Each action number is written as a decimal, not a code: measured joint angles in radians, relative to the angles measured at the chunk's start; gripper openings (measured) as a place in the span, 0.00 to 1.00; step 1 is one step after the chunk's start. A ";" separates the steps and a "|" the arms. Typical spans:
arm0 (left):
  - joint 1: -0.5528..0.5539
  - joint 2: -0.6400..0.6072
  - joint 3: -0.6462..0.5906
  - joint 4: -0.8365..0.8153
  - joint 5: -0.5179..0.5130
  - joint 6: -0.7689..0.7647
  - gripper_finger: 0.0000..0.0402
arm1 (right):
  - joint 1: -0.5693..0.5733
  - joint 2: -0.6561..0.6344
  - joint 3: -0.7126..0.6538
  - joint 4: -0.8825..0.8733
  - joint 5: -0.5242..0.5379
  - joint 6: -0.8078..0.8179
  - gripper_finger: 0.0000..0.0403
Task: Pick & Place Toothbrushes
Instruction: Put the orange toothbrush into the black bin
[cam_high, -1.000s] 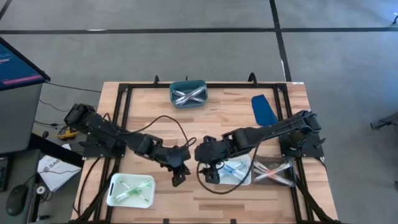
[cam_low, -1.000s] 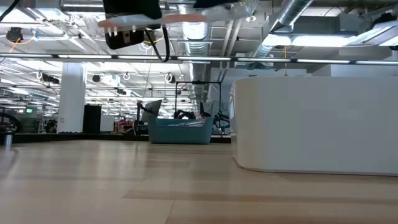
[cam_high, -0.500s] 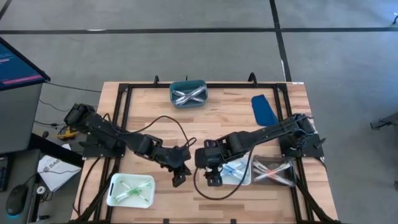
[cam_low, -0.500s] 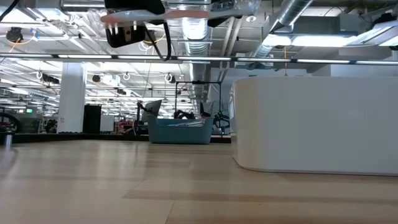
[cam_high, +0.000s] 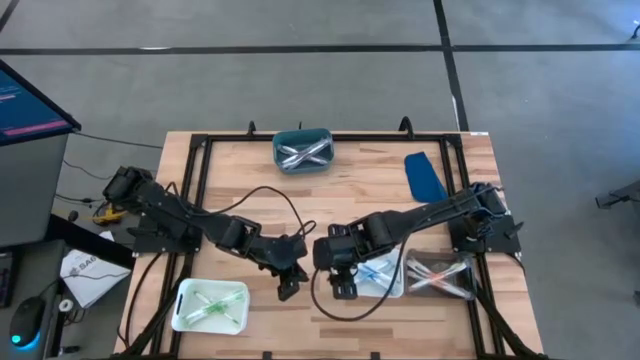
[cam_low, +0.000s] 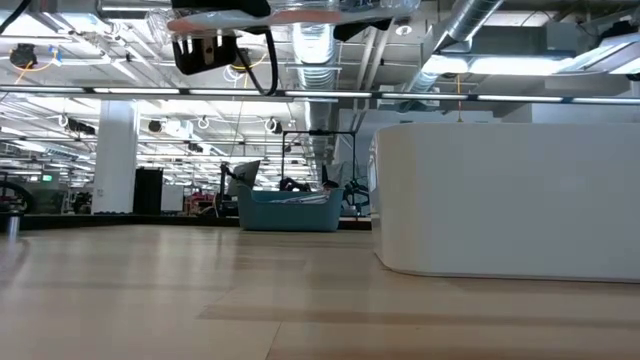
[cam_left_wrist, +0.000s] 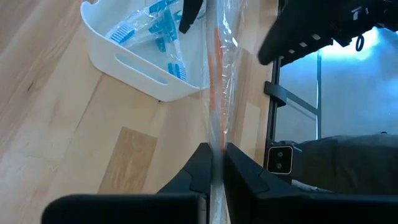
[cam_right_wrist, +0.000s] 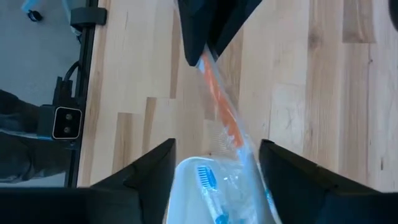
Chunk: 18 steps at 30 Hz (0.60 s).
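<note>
While the left pincer (cam_left_wrist: 217, 163) clamps a wrapped orange toothbrush (cam_left_wrist: 214, 81), the right pincer (cam_right_wrist: 214, 163) gapes around its far end.

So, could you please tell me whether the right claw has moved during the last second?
Yes. The right claw has sunk a little; it still lies over a corner of the white tray of blue toothbrushes.

Overhead, table-level, two wrist cameras
</note>
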 joint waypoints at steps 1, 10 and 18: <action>0.000 0.000 0.000 0.002 -0.001 0.000 0.03 | 0.000 0.000 0.000 0.000 0.000 0.000 0.51; 0.000 0.000 0.000 0.023 -0.002 0.004 0.03 | -0.002 0.000 0.000 -0.011 0.000 -0.008 0.21; 0.000 0.000 0.000 0.050 -0.011 0.037 0.07 | -0.003 0.000 0.000 -0.057 -0.008 -0.014 0.04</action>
